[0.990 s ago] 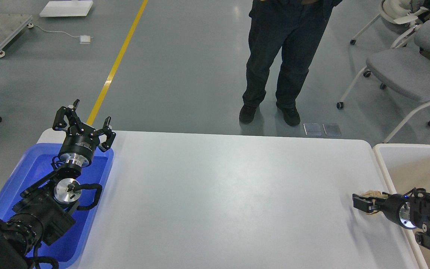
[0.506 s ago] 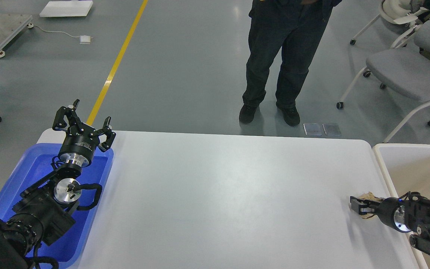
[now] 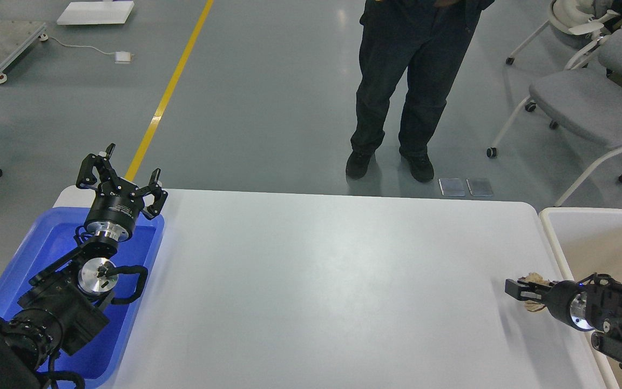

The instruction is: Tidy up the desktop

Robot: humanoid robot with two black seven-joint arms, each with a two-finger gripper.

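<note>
The white desktop [image 3: 316, 281] is bare across its middle. My left gripper [image 3: 120, 179] is open and empty, raised over the far end of the blue tray [image 3: 41, 243] at the table's left. My right gripper [image 3: 513, 289] is near the table's right edge, pointing left, a little above the surface. It is shut on a small beige crumpled scrap [image 3: 533, 277] that shows above and below the fingers. The scrap is partly hidden by the gripper.
A cream-white bin [image 3: 597, 217] stands just right of the table, beside my right arm. A person [image 3: 397, 108] in dark clothes stands behind the far edge. Grey wheeled chairs [image 3: 592, 102] are at the back right.
My right gripper with the scrap has shifted slightly left and come down a little. The left arm has not moved.
</note>
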